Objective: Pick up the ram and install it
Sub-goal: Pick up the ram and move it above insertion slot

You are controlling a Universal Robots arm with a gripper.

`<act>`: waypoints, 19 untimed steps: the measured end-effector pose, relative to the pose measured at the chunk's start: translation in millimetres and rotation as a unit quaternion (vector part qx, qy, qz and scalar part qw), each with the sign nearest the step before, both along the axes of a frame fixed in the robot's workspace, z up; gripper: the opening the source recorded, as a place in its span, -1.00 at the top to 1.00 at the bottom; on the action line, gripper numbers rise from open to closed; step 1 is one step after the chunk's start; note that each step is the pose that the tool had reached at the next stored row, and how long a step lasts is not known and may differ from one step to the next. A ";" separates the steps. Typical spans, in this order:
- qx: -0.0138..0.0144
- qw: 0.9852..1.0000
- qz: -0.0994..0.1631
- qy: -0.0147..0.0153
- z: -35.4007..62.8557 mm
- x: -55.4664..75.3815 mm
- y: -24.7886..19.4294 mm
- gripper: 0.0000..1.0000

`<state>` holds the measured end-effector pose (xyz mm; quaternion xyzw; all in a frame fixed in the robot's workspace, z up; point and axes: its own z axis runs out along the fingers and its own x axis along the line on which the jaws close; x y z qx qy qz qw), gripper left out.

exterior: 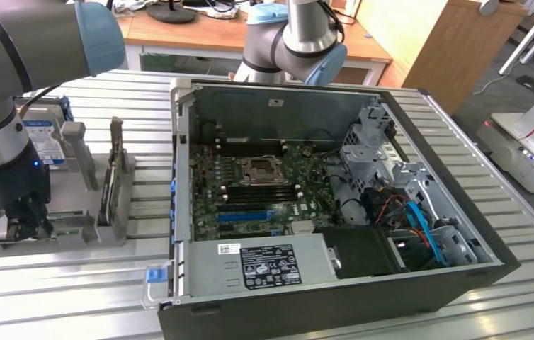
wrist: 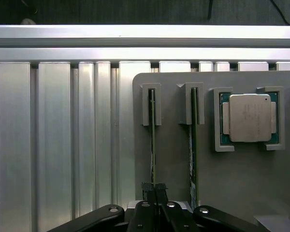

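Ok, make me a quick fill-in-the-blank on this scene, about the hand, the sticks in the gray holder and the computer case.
1. The hand is ____ on the ram.
2. The ram stands on edge in a gray holder, ____ from the CPU chip than the other stick.
3. The open computer case lies toward the exterior view's ____ from the hand.

Missing words: shut; farther; right.

A second stick (wrist: 193, 145) crowds the ram (wrist: 153, 140) in the claw (wrist: 154, 189); the opposite side is bare surface (wrist: 53, 145)
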<state>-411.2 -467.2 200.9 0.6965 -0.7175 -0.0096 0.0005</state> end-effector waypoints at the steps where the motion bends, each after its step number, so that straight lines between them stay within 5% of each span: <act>1: 0.000 1.000 0.000 0.000 0.0 0.0 0.0 0.76; 12: 0.000 1.000 0.000 0.000 0.0 0.0 0.0 0.76; 19: 0.000 1.000 0.000 0.000 9.5 0.0 0.0 0.76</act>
